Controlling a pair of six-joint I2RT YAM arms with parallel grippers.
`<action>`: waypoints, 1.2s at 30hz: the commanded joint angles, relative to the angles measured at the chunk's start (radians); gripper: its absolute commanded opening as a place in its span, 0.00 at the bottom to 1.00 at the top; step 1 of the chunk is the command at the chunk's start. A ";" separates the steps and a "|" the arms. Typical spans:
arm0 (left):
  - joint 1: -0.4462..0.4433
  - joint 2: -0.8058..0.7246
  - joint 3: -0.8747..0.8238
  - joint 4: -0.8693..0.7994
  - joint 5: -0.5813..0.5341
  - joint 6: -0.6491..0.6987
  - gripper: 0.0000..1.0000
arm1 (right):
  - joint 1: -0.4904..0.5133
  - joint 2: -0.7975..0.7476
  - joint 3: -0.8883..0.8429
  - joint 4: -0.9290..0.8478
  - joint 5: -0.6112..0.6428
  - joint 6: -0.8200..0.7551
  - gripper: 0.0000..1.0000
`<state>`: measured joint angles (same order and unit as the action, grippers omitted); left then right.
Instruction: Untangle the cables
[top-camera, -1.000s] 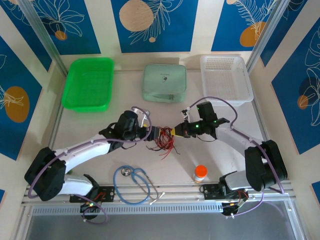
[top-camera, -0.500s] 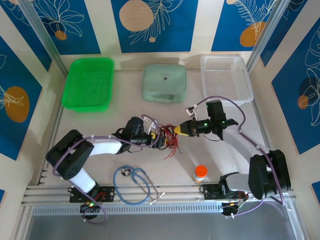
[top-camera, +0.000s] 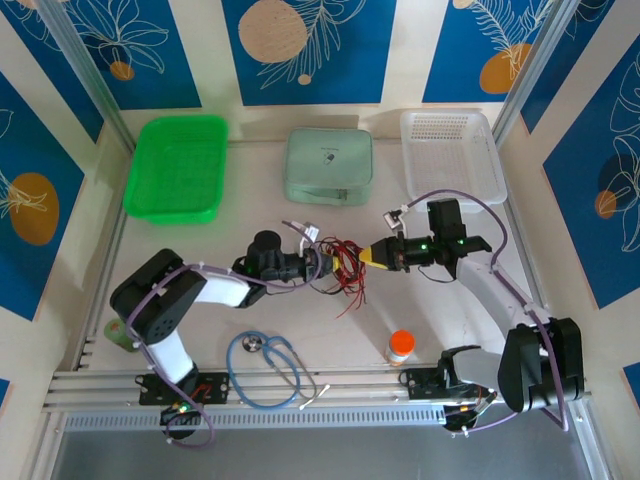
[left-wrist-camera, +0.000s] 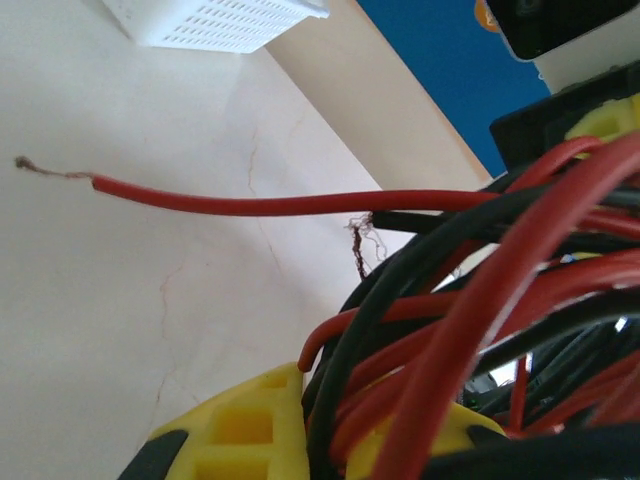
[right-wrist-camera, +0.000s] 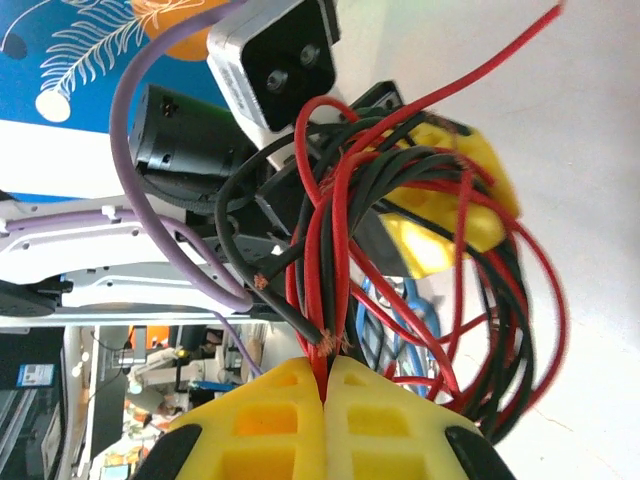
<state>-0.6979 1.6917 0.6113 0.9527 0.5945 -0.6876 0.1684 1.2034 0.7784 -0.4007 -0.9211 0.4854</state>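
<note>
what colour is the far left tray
The tray is bright green, clearest in the top external view.

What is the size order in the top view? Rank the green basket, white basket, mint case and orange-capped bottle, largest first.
1. green basket and white basket: too alike to rank apart.
2. mint case: somewhat smaller than either basket.
3. orange-capped bottle: by far the smallest.
</note>
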 joint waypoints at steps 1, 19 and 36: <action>0.013 -0.181 0.003 -0.117 -0.029 0.065 0.00 | -0.018 -0.031 0.034 -0.137 0.072 -0.062 0.00; 0.015 -0.437 0.164 -0.922 -0.320 0.293 0.00 | 0.270 0.066 0.216 -0.404 0.783 -0.194 0.00; 0.043 -0.428 0.104 -1.053 -0.708 0.178 0.34 | 0.136 0.177 0.142 -0.417 1.130 0.068 0.00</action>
<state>-0.6621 1.2583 0.7399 -0.0860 -0.0738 -0.4892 0.3191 1.3674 0.9340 -0.8116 0.1600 0.5022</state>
